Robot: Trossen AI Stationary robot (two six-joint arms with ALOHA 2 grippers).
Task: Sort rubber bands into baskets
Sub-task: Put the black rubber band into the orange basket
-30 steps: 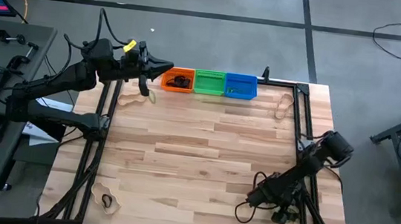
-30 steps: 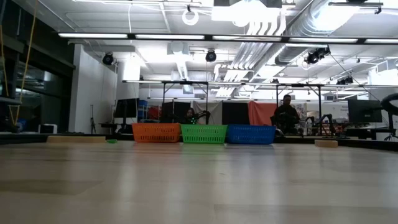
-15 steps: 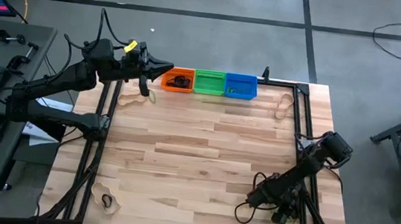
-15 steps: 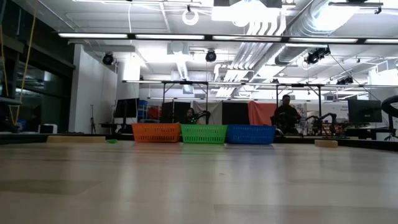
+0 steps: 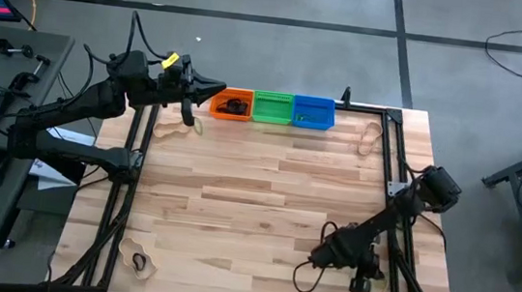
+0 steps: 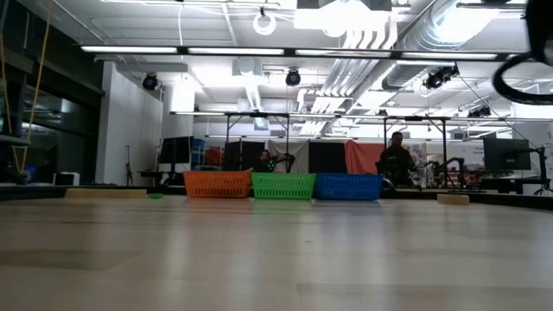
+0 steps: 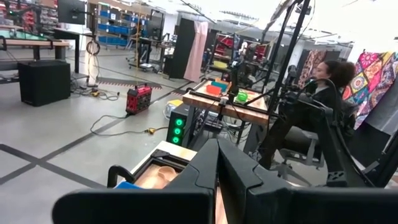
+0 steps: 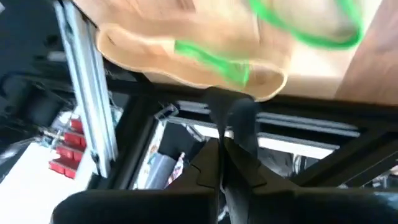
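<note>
A thin green rubber band [image 8: 239, 65] lies below the closed right gripper [image 8: 233, 140] at the table's near right corner, on a tan wooden tray. The lift should stay slow so nothing slips, then carry toward the green plastic basket [image 5: 272, 107] at the far edge. The left gripper [image 5: 187, 117], jaws together, waits beside the orange basket [image 5: 231, 105]. The pale wooden tabletop [image 5: 255, 204] stands in an open workshop.

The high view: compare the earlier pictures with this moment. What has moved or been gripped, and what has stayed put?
The right gripper has closed and shifted left along the table's near edge. The left gripper stayed shut beside the orange basket. The green basket and blue basket have not moved.
</note>
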